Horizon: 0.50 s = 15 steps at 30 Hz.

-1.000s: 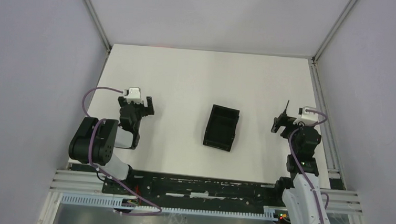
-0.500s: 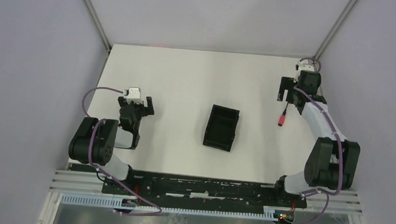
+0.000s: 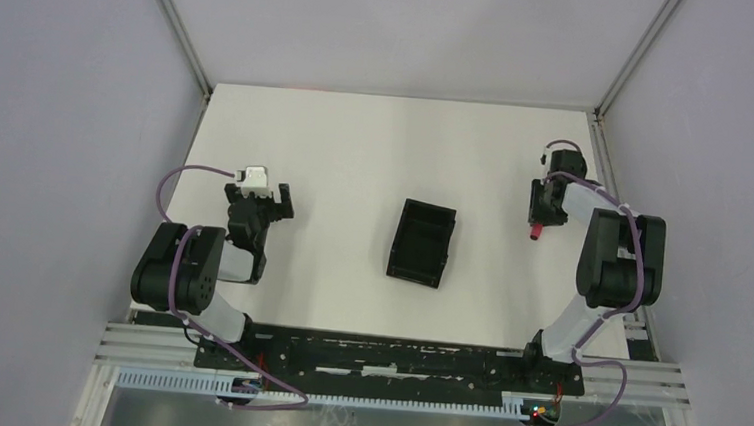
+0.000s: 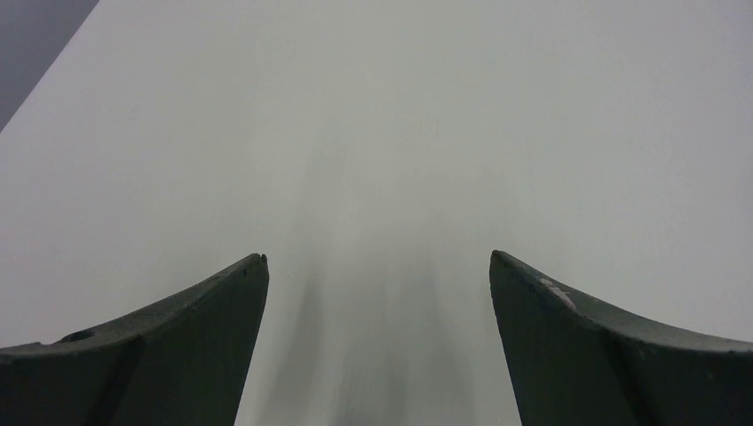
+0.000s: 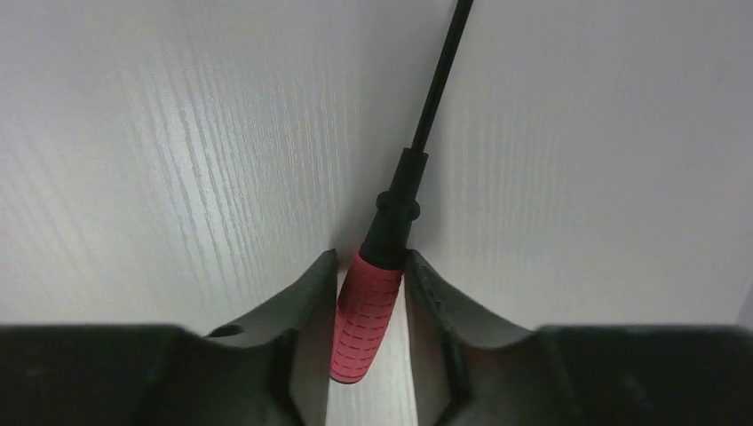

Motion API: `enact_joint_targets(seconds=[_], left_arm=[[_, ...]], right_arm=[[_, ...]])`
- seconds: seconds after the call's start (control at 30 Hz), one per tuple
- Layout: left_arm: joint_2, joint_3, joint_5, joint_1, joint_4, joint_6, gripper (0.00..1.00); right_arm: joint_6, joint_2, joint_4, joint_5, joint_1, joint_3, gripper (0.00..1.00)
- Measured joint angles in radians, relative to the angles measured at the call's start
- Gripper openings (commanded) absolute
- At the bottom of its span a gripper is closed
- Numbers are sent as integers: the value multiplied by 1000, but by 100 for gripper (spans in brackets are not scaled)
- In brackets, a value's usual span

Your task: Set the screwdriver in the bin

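Observation:
The screwdriver (image 5: 366,319) lies on the white table at the right, its red handle between my right gripper's (image 5: 371,257) fingers and its thin black shaft pointing away. The fingers sit on either side of the top of the handle, but the gripper is not yet shut on it. From above, only the red handle end of the screwdriver (image 3: 535,227) shows below the right gripper (image 3: 546,205). The bin (image 3: 427,208), a small black open tray, sits mid-table, well left of the screwdriver. My left gripper (image 3: 275,204) rests low at the left, open over bare table, also seen as the left gripper (image 4: 377,257).
Grey walls with metal corner posts (image 3: 177,29) enclose the table on three sides. The right table edge with its rail (image 3: 614,205) runs close beside the right gripper. White table surface lies between the bin and the screwdriver.
The right arm reached out from near its base, then drew back over the screwdriver. Its jaws went from wide apart to nearly closed around the red handle. The left arm stayed put.

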Motion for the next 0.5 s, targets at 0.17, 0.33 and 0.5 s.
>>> enact_joint_targets(seconds=[0.17, 0.33, 0.5], left_arm=[[0, 0, 0, 0, 0, 0, 100], [0, 0, 0, 0, 0, 0, 100], [0, 0, 0, 0, 0, 0, 100]], right_arm=[[-11, 20, -24, -13, -2, 32, 0], [-27, 25, -146, -27, -7, 114, 0], [-35, -16, -307, -47, -6, 279, 0]])
